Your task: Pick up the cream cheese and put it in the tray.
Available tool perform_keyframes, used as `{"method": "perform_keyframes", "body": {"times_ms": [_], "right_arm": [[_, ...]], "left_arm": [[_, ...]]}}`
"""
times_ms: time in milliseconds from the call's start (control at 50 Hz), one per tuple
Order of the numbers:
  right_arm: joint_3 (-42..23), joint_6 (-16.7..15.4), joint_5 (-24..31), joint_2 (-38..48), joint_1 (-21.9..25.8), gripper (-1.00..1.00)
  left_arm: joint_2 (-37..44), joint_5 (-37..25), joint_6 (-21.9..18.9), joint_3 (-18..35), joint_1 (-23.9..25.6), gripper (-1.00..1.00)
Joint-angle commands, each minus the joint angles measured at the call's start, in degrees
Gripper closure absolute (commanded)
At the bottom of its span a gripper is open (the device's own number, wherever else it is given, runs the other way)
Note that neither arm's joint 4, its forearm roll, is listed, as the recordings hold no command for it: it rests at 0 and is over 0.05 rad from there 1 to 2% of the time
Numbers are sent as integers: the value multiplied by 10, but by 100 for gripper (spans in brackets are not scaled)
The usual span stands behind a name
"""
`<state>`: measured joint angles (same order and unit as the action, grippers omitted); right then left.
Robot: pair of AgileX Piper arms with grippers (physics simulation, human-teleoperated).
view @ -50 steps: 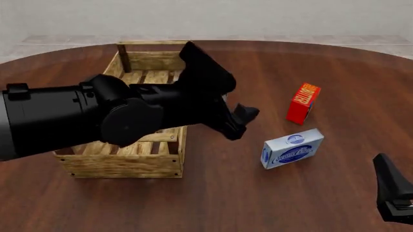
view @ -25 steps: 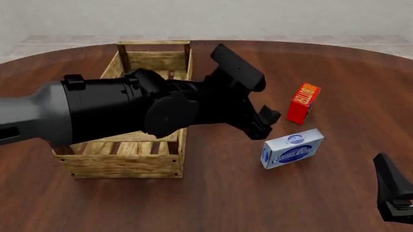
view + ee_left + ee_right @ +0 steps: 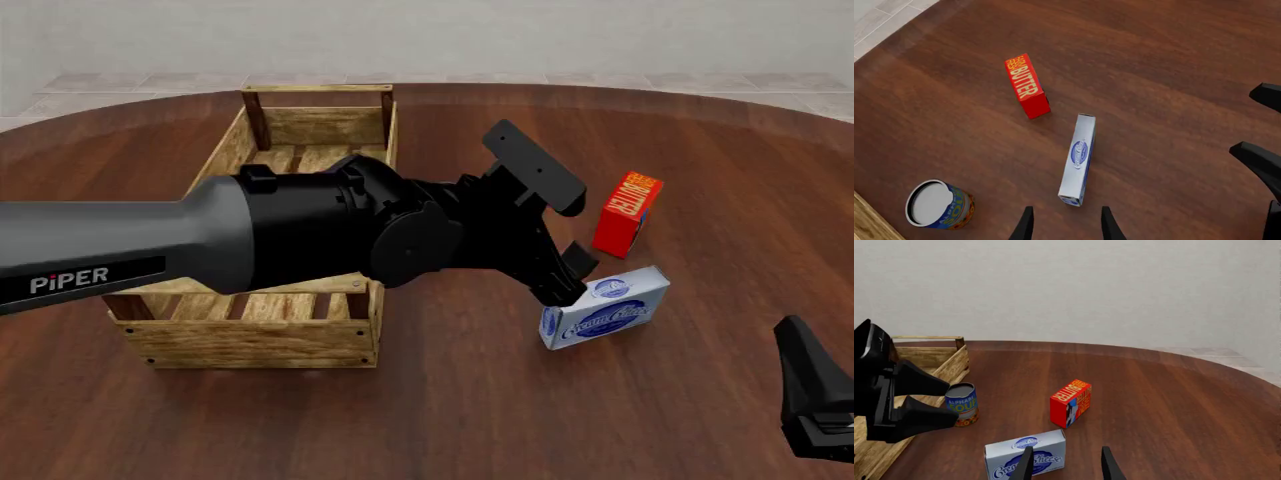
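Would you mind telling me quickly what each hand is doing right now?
Left hand: open, empty, just above the cream cheese.
Right hand: open, empty, low at the table's near right.

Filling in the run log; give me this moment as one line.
left gripper: open, above pale blue-white cream cheese box | box: on table, ungrasped | wooden slat tray: no box inside | right gripper: open, idle

The cream cheese (image 3: 607, 307) is pale blue-white with a dark blue oval and white script, the butter box (image 3: 626, 214) red with yellow lettering, the can (image 3: 939, 205) blue with a pale lid, the tray (image 3: 254, 338) light wood, the table (image 3: 454, 420) dark reddish-brown.
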<state>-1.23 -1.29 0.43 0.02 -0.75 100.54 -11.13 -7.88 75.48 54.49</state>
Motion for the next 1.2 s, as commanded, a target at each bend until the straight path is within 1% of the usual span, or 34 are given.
{"method": "perform_keyframes", "body": {"times_ms": [20,40,200,300,380,400,440,480,660,680,740,760,980,1200], "right_arm": [[0,0,-1,0,-1,-100],[0,1,0,0,-1,-100],[0,1,-1,0,-1,-100],[0,2,-1,0,-1,-100],[0,3,0,0,-1,-100],[0,3,0,0,-2,-100],[0,3,0,0,-2,-100],[0,3,0,0,-2,-100],[0,3,0,0,-2,-100],[0,2,-1,0,-1,-100],[0,2,-1,0,-1,-100],[0,2,-1,0,-1,-100],[0,5,-1,0,-2,-100],[0,6,-1,0,-3,-100]], "left_arm": [[31,-10,-17,25,1,-100],[33,-12,-30,26,2,-100],[43,-32,-35,55,4,-100],[59,-33,-46,59,5,-100],[68,-36,-46,64,4,-100],[70,-34,-62,63,7,-100],[75,-37,-60,66,6,-100],[80,-40,-49,71,13,-100],[101,-45,-53,81,12,-100],[102,-48,-48,84,16,-100],[103,-51,-51,86,19,-100],[111,-48,-61,89,16,-100],[123,-48,-56,98,12,-100],[133,-43,-69,98,0,-100]]}}
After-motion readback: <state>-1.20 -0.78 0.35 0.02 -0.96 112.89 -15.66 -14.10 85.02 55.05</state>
